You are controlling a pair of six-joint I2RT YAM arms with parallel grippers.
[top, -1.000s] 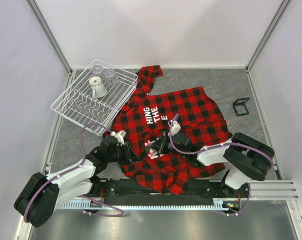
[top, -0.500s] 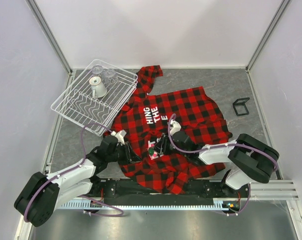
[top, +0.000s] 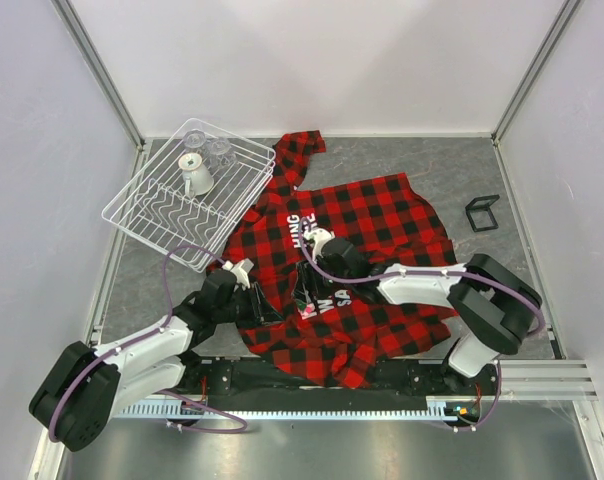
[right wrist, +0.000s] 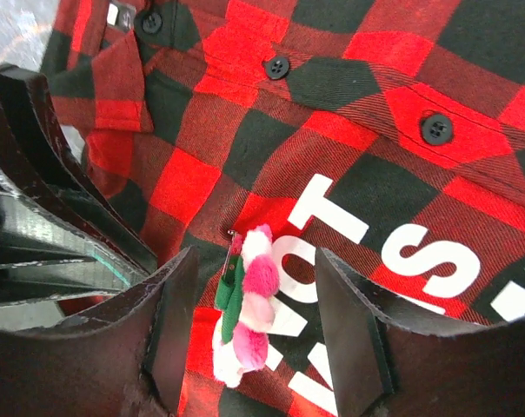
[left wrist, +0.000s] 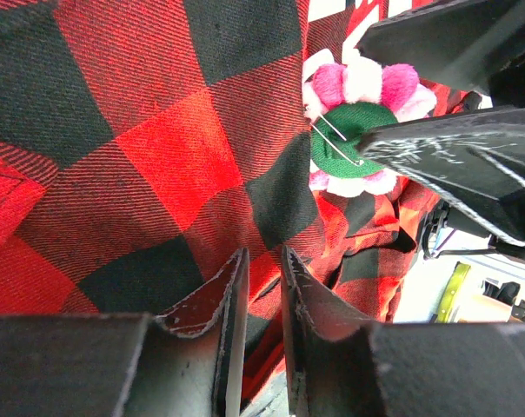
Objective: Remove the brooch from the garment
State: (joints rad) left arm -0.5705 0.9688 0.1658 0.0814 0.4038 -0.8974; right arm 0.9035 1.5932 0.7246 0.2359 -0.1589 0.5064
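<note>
Pinching left gripper (left wrist: 262, 256): reaching in at the near-left edge of the garment (top: 382, 220); holding its fingers (left wrist: 206, 304) almost together, leaving only a thin slit with red cloth in it, seemingly nipping a fold of the plaid.
brooch (left wrist: 354, 130): sitting on the near-middle of the garment, just beside the white lettering (right wrist: 349, 252); turning its green backing and bare metal pin toward the left wrist camera, ringed by pink and white tufts; standing edge-on in the right wrist view, touching the cloth at its upper end.
right gripper (right wrist: 254, 256): coming in over the near-right part of the garment; spreading its fingers (right wrist: 171, 321) wide, flanking the brooch on either side with plaid showing in both gaps; gripping nothing.
garment: lying spread and rumpled, red-and-black checks facing up, collar end pointing to the left, near edge bunching toward the arm bases.
buttons (right wrist: 278, 66): running in a row along the garment's placket, beyond the lettering in the right wrist view.
table (top: 432, 160): showing grey around the far and right sides of the garment.
black frame (top: 482, 212): lying on the table well apart from the garment's right edge.
dish rack (top: 142, 215): sitting tilted at the garment's far-left corner, overlapping its edge.
white cup (top: 197, 178): resting inside the dish rack.
clear glasses (top: 207, 145): lying at the far end of the dish rack, farthest from the garment.
</note>
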